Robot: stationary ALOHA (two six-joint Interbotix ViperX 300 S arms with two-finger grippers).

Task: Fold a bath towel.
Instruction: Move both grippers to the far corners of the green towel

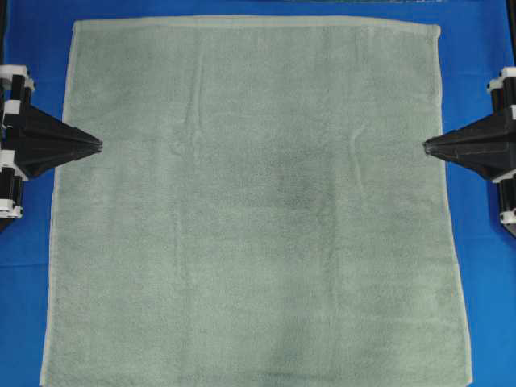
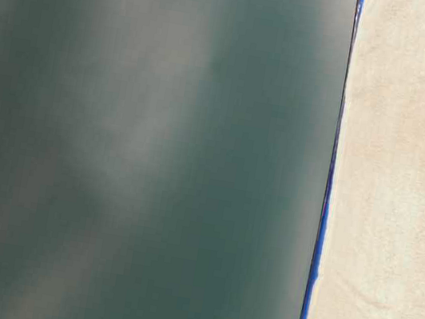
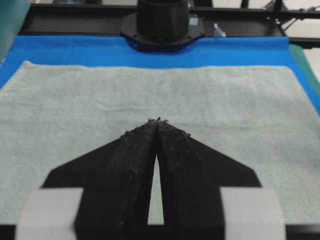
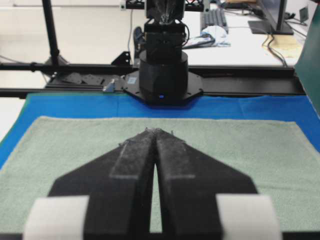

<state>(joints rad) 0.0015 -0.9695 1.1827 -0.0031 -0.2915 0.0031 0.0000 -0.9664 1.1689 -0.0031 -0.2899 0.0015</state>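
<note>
The left gripper (image 1: 98, 146) sits at the left edge of the overhead frame, its black fingers pressed together into a point that reaches just over the towel's left hem; the right gripper (image 1: 426, 146) mirrors it at the right edge, tips likewise closed and pinching nothing. Both wrist views agree — each pair of fingers (image 3: 141, 145) meets at the tip, with only a thin slit further back, above the cloth and gripping none of it. The bath towel (image 1: 258, 210) lies spread flat and unfolded across the blue table covering (image 1: 484, 48), filling most of the overhead frame, its lighter hem band running along the top and its lower edge cut off at the bottom. The table-level view is mostly a dark blur — probably something very close to the lens — with a pale textured surface on the right.
</note>
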